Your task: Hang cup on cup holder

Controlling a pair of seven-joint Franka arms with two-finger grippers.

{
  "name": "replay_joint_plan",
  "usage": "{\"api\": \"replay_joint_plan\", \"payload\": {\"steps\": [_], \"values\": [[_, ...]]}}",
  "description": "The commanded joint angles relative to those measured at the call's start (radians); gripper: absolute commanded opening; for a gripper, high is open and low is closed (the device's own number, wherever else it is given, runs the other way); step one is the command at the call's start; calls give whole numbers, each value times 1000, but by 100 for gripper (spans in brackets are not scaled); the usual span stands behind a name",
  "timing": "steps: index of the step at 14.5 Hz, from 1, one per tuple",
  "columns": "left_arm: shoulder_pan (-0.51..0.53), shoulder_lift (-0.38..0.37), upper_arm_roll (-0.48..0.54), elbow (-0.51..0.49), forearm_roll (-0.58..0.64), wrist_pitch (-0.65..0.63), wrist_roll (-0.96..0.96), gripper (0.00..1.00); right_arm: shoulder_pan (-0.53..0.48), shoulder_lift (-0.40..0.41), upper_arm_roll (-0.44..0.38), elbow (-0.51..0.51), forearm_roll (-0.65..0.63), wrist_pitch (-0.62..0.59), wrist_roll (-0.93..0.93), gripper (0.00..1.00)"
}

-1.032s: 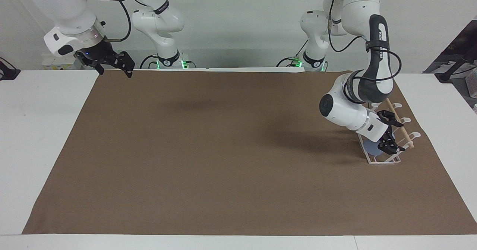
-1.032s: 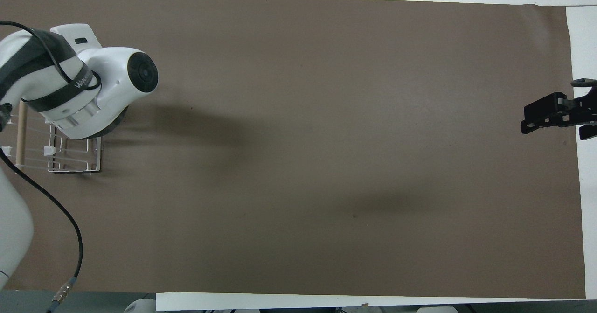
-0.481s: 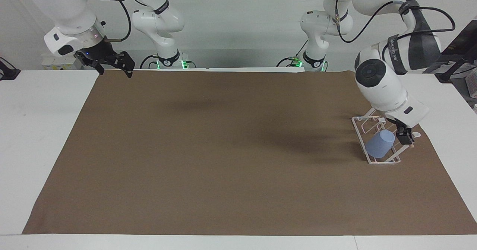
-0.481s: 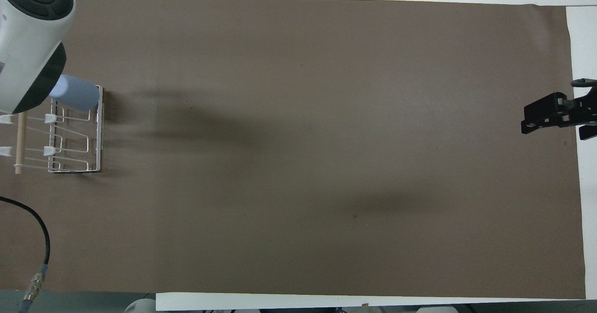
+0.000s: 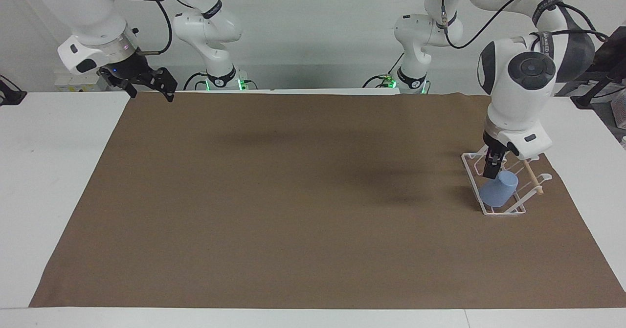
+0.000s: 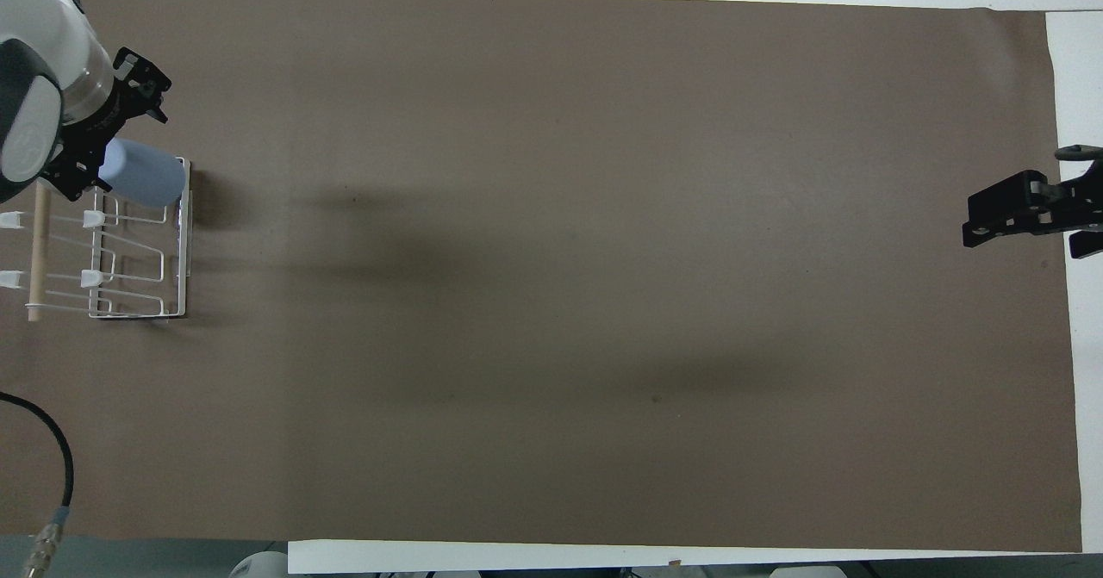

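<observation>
The light blue cup (image 5: 499,190) leans tilted on a wire loop of the white cup holder (image 5: 503,212), at the left arm's end of the table. It also shows in the overhead view (image 6: 142,178), on the end of the cup holder (image 6: 181,242) farther from the robots. My left gripper (image 5: 491,170) points down at a slant over the cup holder, right beside the cup's raised end; it looks open and holds nothing (image 6: 102,134). My right gripper (image 5: 150,96) waits open and empty over the mat's edge at the right arm's end (image 6: 1017,216).
A brown mat (image 5: 293,196) covers most of the white table. The cup holder's wooden dowel (image 5: 530,176) runs along its top. The left arm's black cable (image 6: 52,440) hangs over the mat's near corner.
My left gripper rose a little, turned, and now points down over the cup holder beside the cup. The cup stays on its loop. The right arm has not moved.
</observation>
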Motion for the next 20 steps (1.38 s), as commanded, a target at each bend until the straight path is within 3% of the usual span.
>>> {"api": "replay_joint_plan", "payload": {"steps": [1, 9, 18, 20], "values": [[26, -36, -4, -2, -75, -45, 228, 100, -8, -19, 3, -24, 16, 10, -23, 99], [85, -62, -4, -5, -139, -91, 1012, 100, -8, -19, 3, -24, 16, 10, -23, 99], [134, -111, -5, 6, -184, -85, 1034, 100, -8, -19, 3, -24, 16, 10, -25, 99], [131, -154, -11, 6, -173, -89, 1060, 100, -8, -21, 3, -24, 16, 8, -23, 99]]}}
